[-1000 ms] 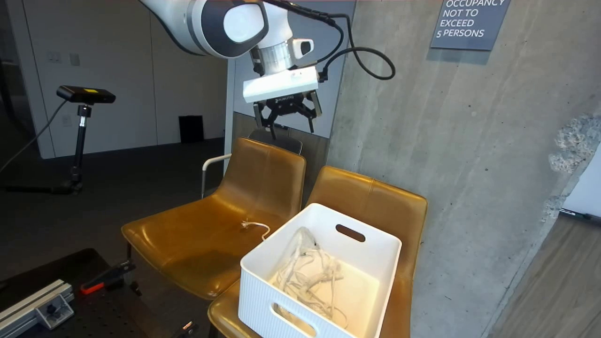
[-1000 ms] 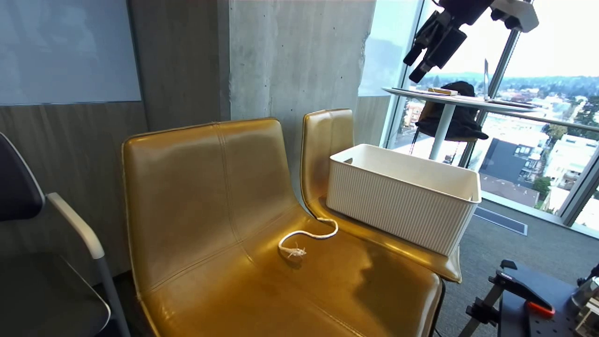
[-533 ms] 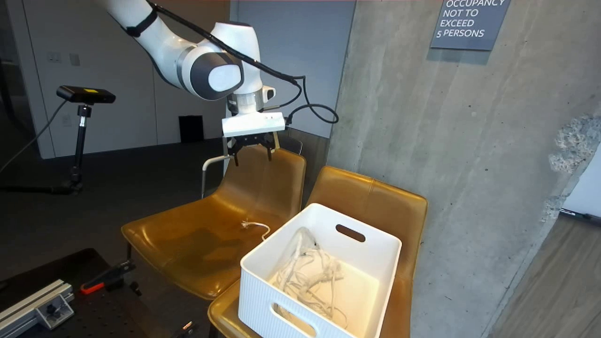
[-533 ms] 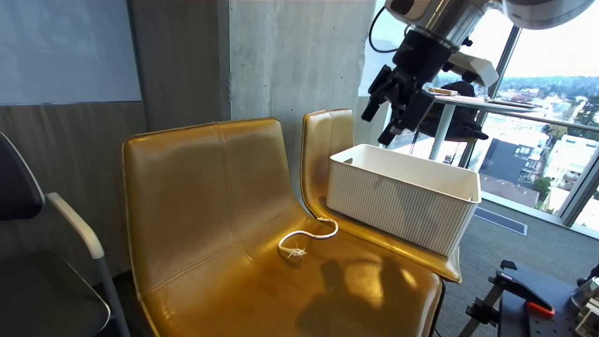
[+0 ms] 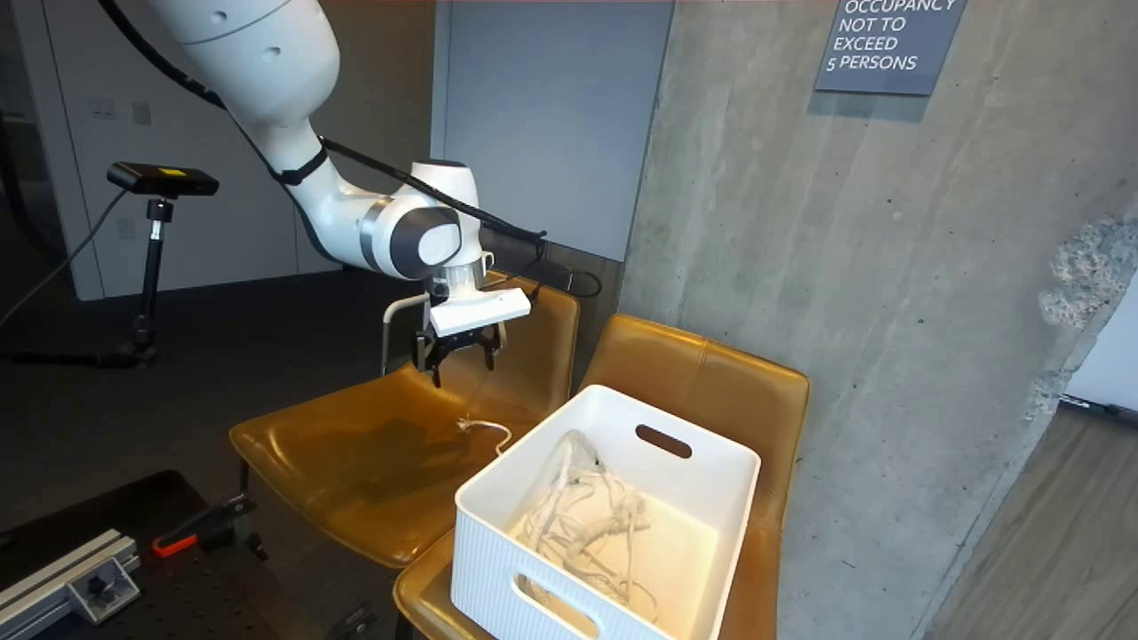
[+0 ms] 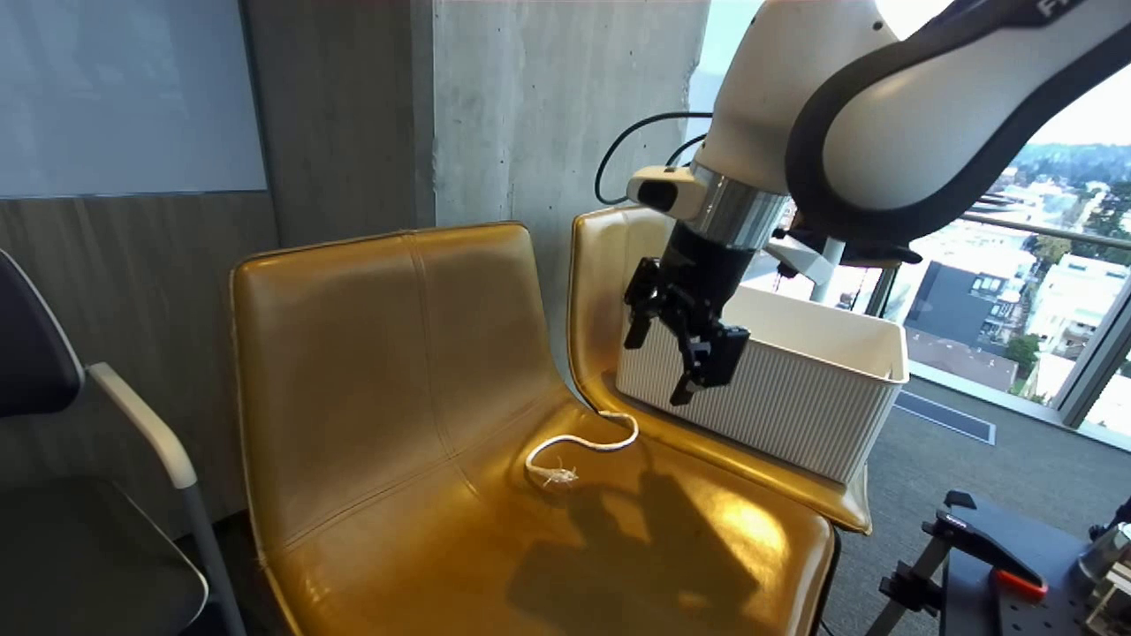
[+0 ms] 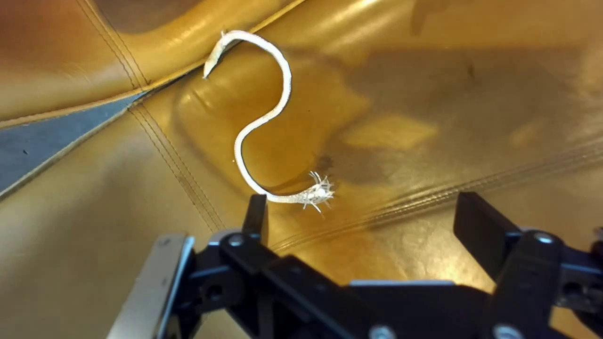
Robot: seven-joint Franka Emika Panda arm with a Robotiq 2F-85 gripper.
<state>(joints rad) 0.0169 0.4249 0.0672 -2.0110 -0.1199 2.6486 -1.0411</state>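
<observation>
I have my gripper (image 7: 362, 200) spread wide above the brown chair (image 6: 389, 548), where a white rope (image 7: 286, 87) is lying.

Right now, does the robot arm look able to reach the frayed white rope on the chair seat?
Probably yes: the tool hangs open above the seat, holding nothing, and nothing lies over the rope in the wrist view. The ribbed white bin stands on the neighbouring chair.
</observation>
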